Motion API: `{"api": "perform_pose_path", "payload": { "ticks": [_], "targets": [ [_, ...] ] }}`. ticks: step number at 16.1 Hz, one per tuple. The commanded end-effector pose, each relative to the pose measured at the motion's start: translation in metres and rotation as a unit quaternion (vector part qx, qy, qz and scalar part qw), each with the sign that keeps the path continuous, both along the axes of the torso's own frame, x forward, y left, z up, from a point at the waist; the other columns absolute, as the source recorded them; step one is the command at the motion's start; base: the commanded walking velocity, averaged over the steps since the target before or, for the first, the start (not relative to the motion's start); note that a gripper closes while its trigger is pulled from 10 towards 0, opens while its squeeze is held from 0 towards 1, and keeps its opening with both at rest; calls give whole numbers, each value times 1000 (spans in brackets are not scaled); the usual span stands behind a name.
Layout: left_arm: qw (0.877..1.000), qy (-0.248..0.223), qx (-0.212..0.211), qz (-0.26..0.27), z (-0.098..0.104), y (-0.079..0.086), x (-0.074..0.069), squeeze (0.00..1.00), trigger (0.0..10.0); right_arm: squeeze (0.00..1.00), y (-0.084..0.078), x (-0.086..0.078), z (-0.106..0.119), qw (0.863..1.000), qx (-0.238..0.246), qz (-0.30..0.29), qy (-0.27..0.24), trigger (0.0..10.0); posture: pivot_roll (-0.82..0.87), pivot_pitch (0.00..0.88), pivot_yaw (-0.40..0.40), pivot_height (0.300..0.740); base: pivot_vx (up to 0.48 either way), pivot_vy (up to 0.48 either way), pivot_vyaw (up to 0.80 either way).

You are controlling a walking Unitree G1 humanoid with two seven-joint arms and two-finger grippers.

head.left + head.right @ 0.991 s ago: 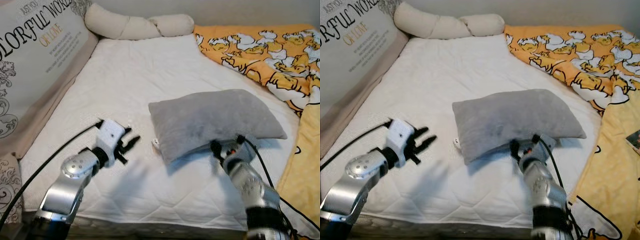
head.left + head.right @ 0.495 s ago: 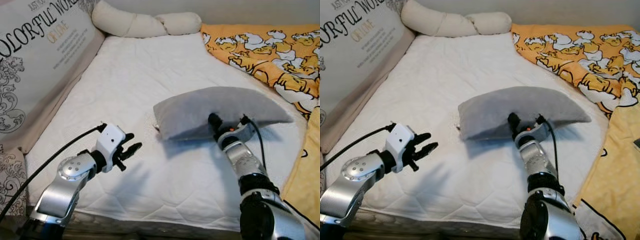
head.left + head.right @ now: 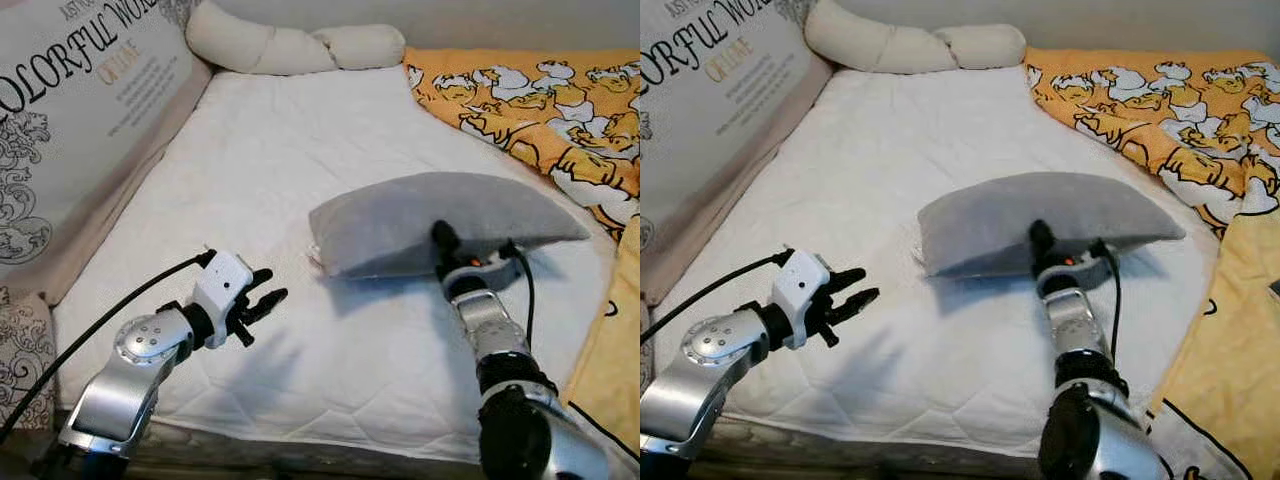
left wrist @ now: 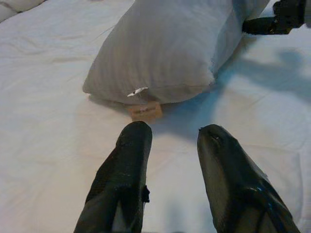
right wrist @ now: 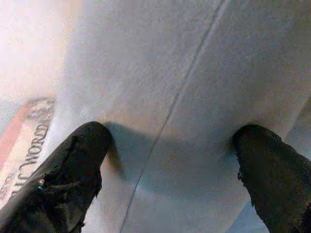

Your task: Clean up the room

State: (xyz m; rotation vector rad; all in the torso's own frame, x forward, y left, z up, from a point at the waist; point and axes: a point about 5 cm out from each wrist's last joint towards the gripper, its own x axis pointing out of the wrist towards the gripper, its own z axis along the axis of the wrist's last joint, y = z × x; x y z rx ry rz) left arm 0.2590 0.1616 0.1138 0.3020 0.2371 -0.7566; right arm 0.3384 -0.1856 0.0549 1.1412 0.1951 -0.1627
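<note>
Surveying the lot, you have a white mattress (image 3: 250, 170); an orange duck-print blanket (image 3: 540, 100) on its right; a grey pillow (image 3: 440, 215) mid-bed, front edge lifted, pinched by your right gripper (image 5: 167, 160); your left gripper (image 4: 170, 141), fingers spread, near the pillow's tagged corner.

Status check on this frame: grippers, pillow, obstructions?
Right gripper shut on grey pillow, near edge raised off the mattress. Left gripper open, short of the pillow. Nothing between them.

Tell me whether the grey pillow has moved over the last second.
Yes. The grey pillow, gripped by the right gripper, has lifted off the white mattress.
</note>
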Motion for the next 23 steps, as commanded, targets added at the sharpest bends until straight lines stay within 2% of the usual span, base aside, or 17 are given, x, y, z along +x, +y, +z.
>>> {"api": "perform_pose_path", "payload": {
  "ticks": [1, 2, 3, 4, 6, 12, 13, 14, 15, 17, 19, 23],
  "targets": [
    [1000, -6, -3, -16, 5, -4, 2, 0, 10000, 1000, 0, 4, 3, 1000, 11, -9, 0, 10000, 68, 0, 72, 740, 0, 0, 0],
    [1000, 0, -2, -23, 4, -4, 0, 0, 10000, 0, 0, 5, 0, 1000, 9, -8, 23, 10000, 72, 0, 68, 740, 0, 0, 0],
    [1000, 4, -3, -27, 4, -3, -2, 0, 10000, 0, 1, 6, 0, 999, 1, -2, 34, 6353, 74, 0, 67, 740, 0, 0, 0],
    [999, 10, -6, -31, 4, -3, -3, 0, 10000, 0, 2, 7, 0, 999, -11, 1, 42, 0, 71, 0, 68, 740, 0, 0, 0],
    [999, 20, -10, -40, 2, -3, -4, 0, 10000, 0, 0, 7, 0, 998, -31, 2, 47, 0, 68, 0, 71, 740, 0, 0, 0],
    [999, 26, -11, -43, 2, -2, -7, 0, 10000, 0, -5, 4, -4, 998, -30, -16, 51, 0, 71, 0, 74, 740, 0, 0, 0],
    [999, 19, -6, -26, 1, -1, -4, 0, 10000, 0, -5, 4, -4, 998, -32, -15, 50, 0, 57, 0, 95, 740, 0, 0, 0],
    [999, 32, 0, -32, -3, -1, -2, 0, 10000, 0, -8, 4, -4, 998, -32, -20, 46, 0, 50, 0, 103, 740, 0, 0, 0],
    [1000, 6, -16, -18, 2, -3, 4, 0, 10000, 0, -13, 2, -4, 998, -30, -32, 46, 0, 48, 0, 110, 740, 0, 0, 0],
    [1000, -4, -13, -2, 4, -1, 8, 4, 10000, 0, -13, 2, -5, 998, -33, -31, 46, 0, 44, 0, 119, 740, 0, 0, 0],
    [998, -24, -41, 35, 8, 1, 13, 0, 10000, 0, -13, 1, -6, 998, -37, -30, 47, 0, 40, 0, 120, 740, 0, 0, 0],
    [998, -20, -44, 48, 9, 0, 15, 4, 10000, 0, -11, 2, -5, 998, -35, -25, 43, 0, 57, 0, 96, 740, 0, 0, 0]
  ]
}}
